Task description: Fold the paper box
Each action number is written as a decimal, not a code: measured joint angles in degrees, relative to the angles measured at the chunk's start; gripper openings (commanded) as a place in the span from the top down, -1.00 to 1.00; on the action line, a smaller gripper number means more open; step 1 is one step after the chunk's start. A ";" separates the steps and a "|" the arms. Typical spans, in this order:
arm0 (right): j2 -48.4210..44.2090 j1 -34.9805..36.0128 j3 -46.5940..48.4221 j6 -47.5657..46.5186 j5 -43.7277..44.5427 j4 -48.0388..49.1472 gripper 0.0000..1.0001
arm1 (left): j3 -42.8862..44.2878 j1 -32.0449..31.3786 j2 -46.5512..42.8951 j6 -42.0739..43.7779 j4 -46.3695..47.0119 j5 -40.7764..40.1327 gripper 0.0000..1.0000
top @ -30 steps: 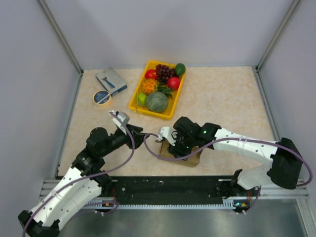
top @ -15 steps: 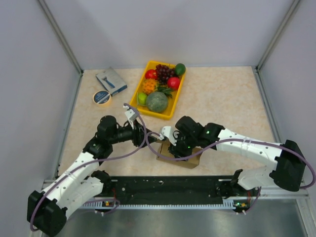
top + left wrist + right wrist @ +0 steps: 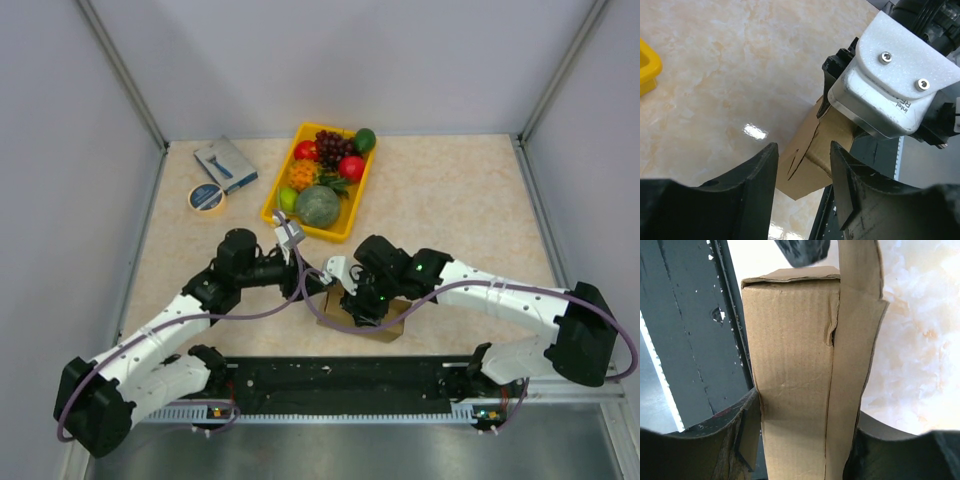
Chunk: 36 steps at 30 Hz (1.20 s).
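Note:
The paper box [image 3: 388, 323] is brown cardboard, partly folded into a tube, at the table's near edge. My right gripper [image 3: 360, 303] is shut on it. In the right wrist view the box [image 3: 795, 360] fills the space between the fingers of that gripper [image 3: 802, 422], with one loose flap [image 3: 860, 270] standing on the right. My left gripper [image 3: 314, 280] is open just left of the box. In the left wrist view the box's slotted end flap [image 3: 807, 160] lies a little beyond the open jaws of that gripper [image 3: 803, 156], below the right wrist's white camera housing [image 3: 895, 85].
A yellow tray [image 3: 268, 212] of fruit stands behind the grippers. A small blue-grey box [image 3: 225, 163] and a tape roll [image 3: 207, 198] lie at the back left. A black rail [image 3: 330, 375] runs along the near edge under the box.
My left arm has swung right and forward, bringing its open gripper up to the box's left end. The right gripper has held the box almost still.

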 measured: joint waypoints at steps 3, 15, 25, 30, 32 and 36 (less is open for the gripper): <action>0.00 0.00 0.00 0.00 0.02 0.00 0.10 | 0.37 -1.36 0.85 0.50 -0.74 -1.29 0.17; 0.00 0.00 0.00 0.13 0.22 0.22 0.07 | 0.94 -7.82 0.96 3.04 -3.32 -12.26 0.79; 0.52 -0.07 0.07 7.54 6.29 2.40 -0.64 | -3.08 -11.43 -3.30 3.19 -0.20 -23.10 1.00; -3.39 -0.55 -0.55 15.74 9.66 2.38 -0.90 | -5.31 -12.15 -3.74 3.34 2.01 -26.53 1.00; -7.45 -1.25 -1.27 19.21 11.10 1.84 -0.91 | -6.03 -12.50 -3.72 3.48 2.36 -27.58 1.00; -15.93 -7.96 -1.51 28.15 13.05 -1.29 -0.85 | -6.82 -13.18 -3.74 3.41 2.93 -29.07 1.00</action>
